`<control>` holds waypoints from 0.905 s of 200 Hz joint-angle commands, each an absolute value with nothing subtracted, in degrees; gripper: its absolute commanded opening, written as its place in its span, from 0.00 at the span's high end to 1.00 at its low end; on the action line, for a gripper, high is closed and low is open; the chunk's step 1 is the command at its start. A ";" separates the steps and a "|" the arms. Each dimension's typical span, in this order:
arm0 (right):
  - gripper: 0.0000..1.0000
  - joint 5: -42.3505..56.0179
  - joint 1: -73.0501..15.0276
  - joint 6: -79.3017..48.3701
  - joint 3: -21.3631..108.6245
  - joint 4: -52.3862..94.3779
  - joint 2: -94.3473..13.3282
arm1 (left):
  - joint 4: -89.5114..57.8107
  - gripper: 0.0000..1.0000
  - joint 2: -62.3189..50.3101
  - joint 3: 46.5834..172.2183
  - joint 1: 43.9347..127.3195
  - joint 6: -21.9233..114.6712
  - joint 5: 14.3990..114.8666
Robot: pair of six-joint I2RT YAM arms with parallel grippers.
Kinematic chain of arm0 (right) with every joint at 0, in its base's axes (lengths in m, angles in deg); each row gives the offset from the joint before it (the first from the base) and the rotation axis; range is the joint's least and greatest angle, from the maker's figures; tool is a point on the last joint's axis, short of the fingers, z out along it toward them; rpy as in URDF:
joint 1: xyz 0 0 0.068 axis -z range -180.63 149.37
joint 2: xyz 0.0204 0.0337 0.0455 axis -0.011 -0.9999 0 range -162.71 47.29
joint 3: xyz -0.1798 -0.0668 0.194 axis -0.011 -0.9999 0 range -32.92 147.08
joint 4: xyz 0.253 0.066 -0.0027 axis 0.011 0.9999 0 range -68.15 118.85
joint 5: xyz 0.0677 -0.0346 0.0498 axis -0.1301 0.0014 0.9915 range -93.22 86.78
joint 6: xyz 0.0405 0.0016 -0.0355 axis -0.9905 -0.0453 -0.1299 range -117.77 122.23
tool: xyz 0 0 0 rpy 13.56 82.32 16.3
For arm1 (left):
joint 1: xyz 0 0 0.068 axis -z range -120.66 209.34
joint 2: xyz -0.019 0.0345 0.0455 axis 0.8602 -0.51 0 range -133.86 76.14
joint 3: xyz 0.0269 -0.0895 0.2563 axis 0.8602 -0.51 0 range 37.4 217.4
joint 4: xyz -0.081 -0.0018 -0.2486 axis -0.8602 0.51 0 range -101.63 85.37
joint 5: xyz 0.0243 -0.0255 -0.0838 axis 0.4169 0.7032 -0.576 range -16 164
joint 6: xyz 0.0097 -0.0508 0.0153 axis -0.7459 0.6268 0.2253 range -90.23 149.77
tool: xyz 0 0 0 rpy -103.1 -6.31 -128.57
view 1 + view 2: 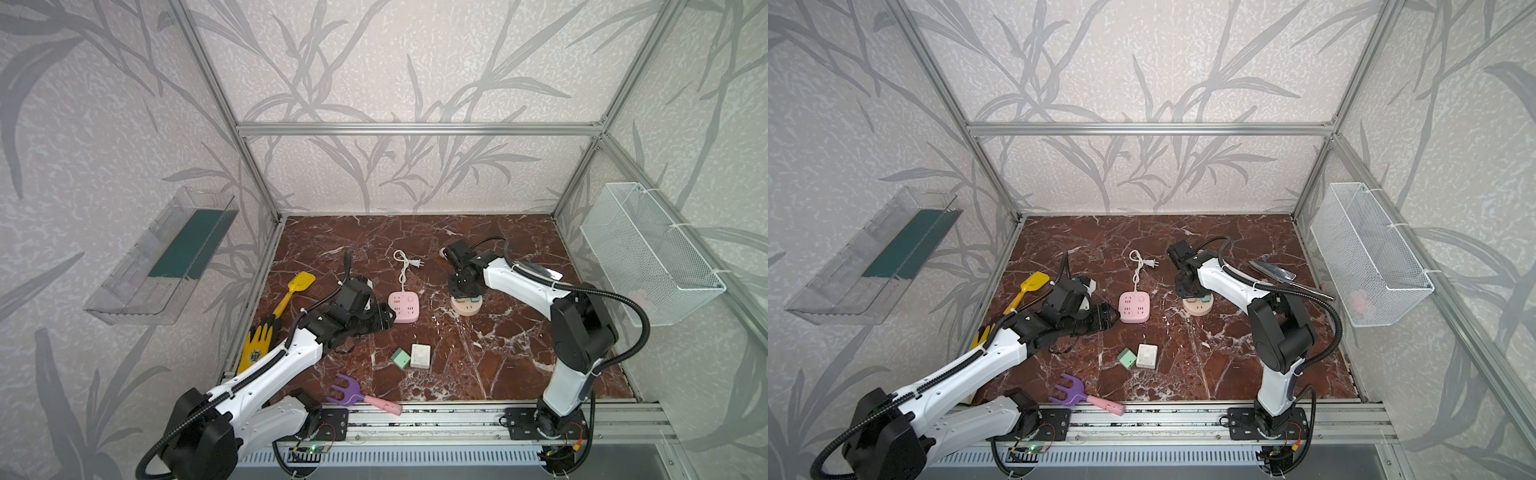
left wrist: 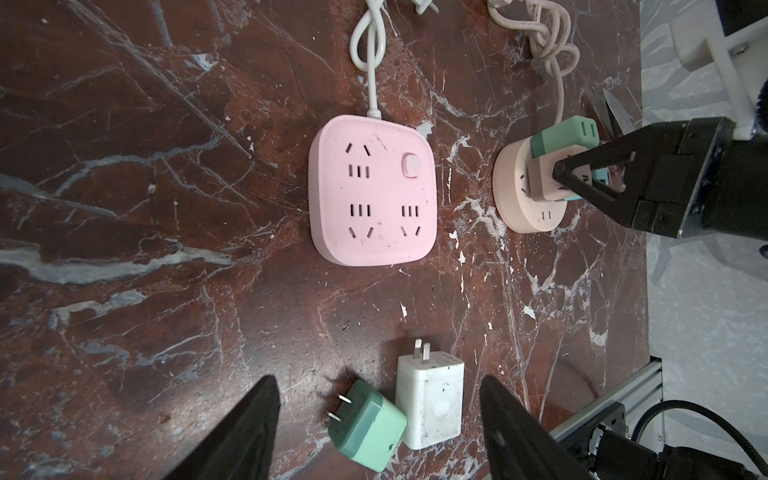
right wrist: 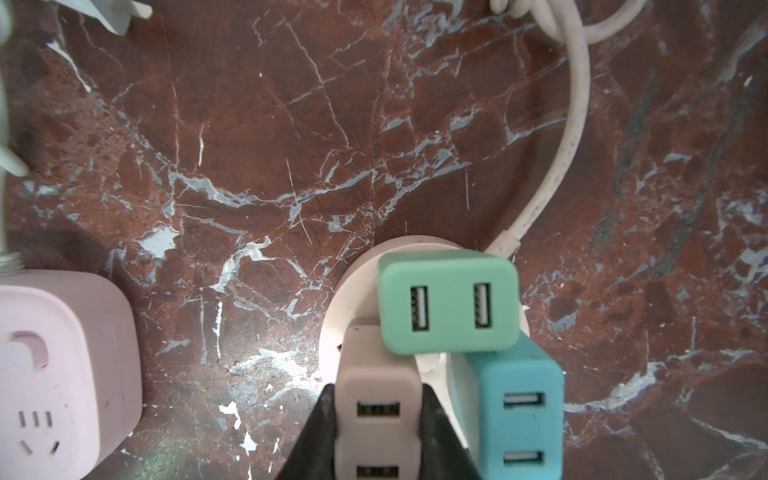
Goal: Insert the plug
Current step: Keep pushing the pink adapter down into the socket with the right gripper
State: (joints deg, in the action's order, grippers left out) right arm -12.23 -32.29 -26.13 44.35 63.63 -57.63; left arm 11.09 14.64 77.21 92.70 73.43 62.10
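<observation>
My right gripper is shut on a beige two-port USB plug. It holds the plug upright against the top of a round beige socket. A mint green plug and a blue plug stand in the same socket. The plug's prongs are hidden. In both top views the right gripper points straight down over the round socket. My left gripper is open and empty, hovering left of a pink square power strip. A loose green plug and a white plug lie on the table below it.
A white cable with its plug runs back from the pink strip. A yellow shovel and a yellow glove lie at the left edge. A purple rake lies at the front. A wire basket hangs on the right wall.
</observation>
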 commanded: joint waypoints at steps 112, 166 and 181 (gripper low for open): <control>1.00 -7.18 -31.56 -27.03 37.81 63.47 -70.19 | 8.66 0.26 13.91 74.79 92.66 74.52 62.24; 1.00 -5.82 -30.49 -27.30 37.40 62.65 -70.83 | 8.65 0.25 13.61 75.10 92.73 74.58 62.22; 1.00 -5.33 -30.33 -27.12 37.34 62.45 -71.15 | 8.77 0.26 13.88 75.08 92.67 74.53 62.46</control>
